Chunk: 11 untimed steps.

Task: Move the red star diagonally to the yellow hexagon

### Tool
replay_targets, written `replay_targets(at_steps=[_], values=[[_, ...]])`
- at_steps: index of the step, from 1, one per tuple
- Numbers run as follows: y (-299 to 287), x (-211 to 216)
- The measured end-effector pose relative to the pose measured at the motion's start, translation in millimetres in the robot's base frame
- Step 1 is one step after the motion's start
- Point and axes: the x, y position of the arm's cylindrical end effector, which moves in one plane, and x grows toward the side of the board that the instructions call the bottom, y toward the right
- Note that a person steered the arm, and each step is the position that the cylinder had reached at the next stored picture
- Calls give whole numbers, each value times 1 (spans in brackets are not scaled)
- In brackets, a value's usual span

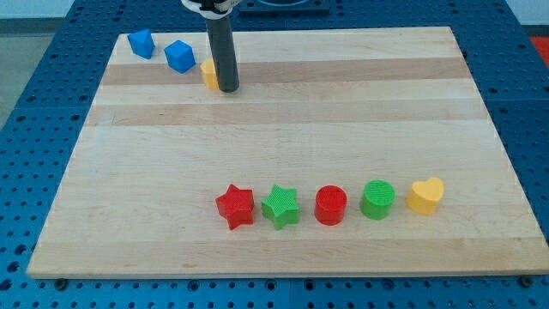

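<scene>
The red star (235, 206) lies near the view's bottom, at the left end of a row of blocks. The yellow hexagon (208, 74) sits near the view's top left, partly hidden behind my rod. My tip (228, 88) rests on the board right beside the yellow hexagon, on its right side, touching or nearly touching it. The red star is far below my tip.
To the right of the red star stand a green star (280, 206), a red cylinder (330, 205), a green cylinder (377, 199) and a yellow heart (425, 195). Two blue blocks (141, 43) (179, 56) lie left of the hexagon. The wooden board (283, 129) sits on a blue perforated table.
</scene>
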Motion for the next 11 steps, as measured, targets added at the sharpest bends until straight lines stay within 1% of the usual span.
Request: replay_targets(at_steps=[1, 2, 3, 4, 5, 6, 7, 8, 11], values=[[4, 48], [-12, 107], [-46, 154], [-68, 206], [-62, 266], [-18, 283], [15, 279], [25, 265], [27, 178]])
